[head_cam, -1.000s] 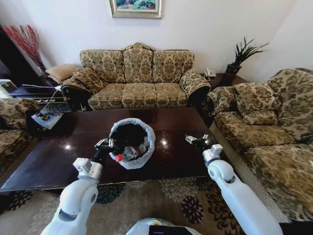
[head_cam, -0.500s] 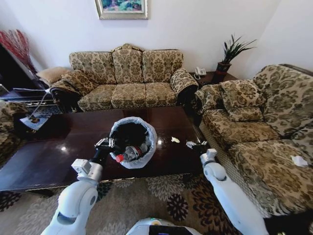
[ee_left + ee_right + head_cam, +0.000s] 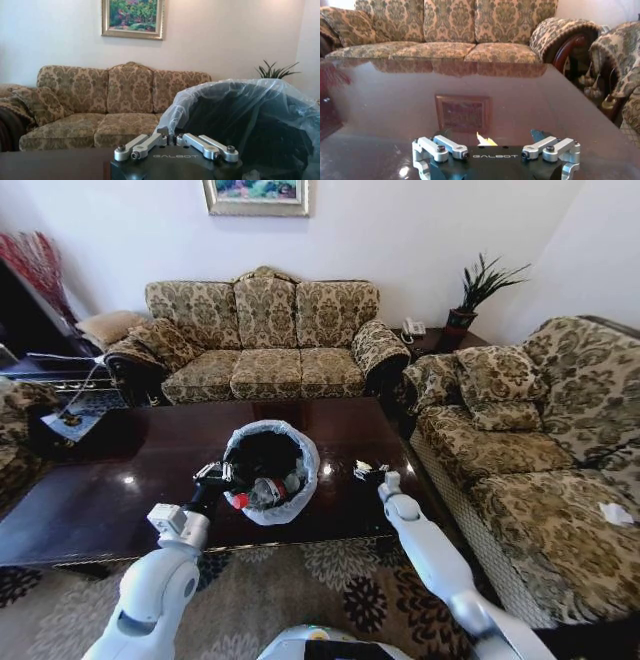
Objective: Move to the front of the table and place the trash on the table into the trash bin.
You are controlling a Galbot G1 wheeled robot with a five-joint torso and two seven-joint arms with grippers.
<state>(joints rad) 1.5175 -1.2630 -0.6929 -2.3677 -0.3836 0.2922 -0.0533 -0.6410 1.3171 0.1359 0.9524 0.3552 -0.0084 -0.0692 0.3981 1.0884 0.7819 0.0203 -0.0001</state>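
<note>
Wrapper [image 3: 485, 140] half-hidden behind right gripper [image 3: 496, 139].

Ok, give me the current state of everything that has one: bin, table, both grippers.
trash bin: held tilted at its rim, trash inside
left gripper: shut on the bin's rim
right gripper: open, low over a small wrapper
table: the wrapper lies near its right end

Glossy wood, thin plastic

Your table [image 3: 120, 500] is polished dark wood, mirror-smooth; above it the bin [image 3: 268, 472] wears a crinkly translucent plastic liner; behind, the sofa [image 3: 265, 345] is patterned cloth.
</note>
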